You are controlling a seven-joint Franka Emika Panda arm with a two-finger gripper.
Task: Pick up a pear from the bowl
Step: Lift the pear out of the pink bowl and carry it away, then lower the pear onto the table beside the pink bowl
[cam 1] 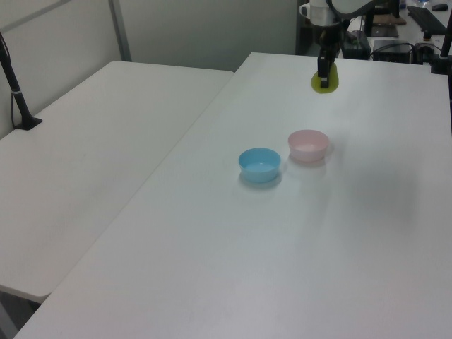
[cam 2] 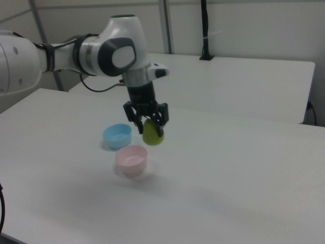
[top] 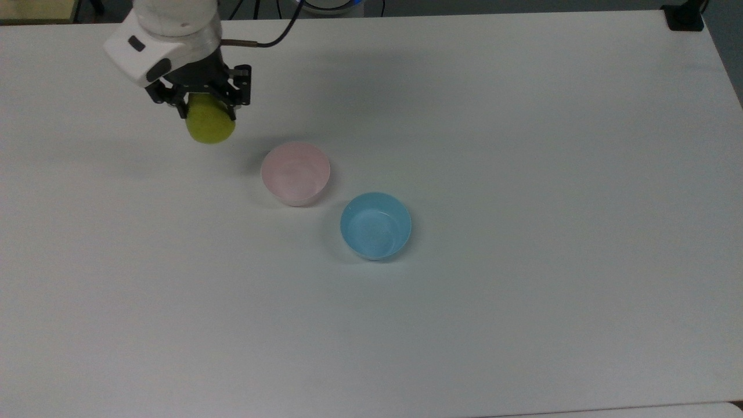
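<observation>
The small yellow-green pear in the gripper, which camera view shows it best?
The top view: the yellow-green pear hangs large and unobstructed below the gripper, well clear of the pale pink bowl. The right view shows the pear from the side, above the table. The left view shows it far off and partly behind a finger.

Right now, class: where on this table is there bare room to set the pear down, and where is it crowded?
Bare: the wide stretch of table on the top view's right of the blue bowl, and the whole near strip. Crowded: around the pink bowl and blue bowl. The gripper holds the pear aloft.
</observation>
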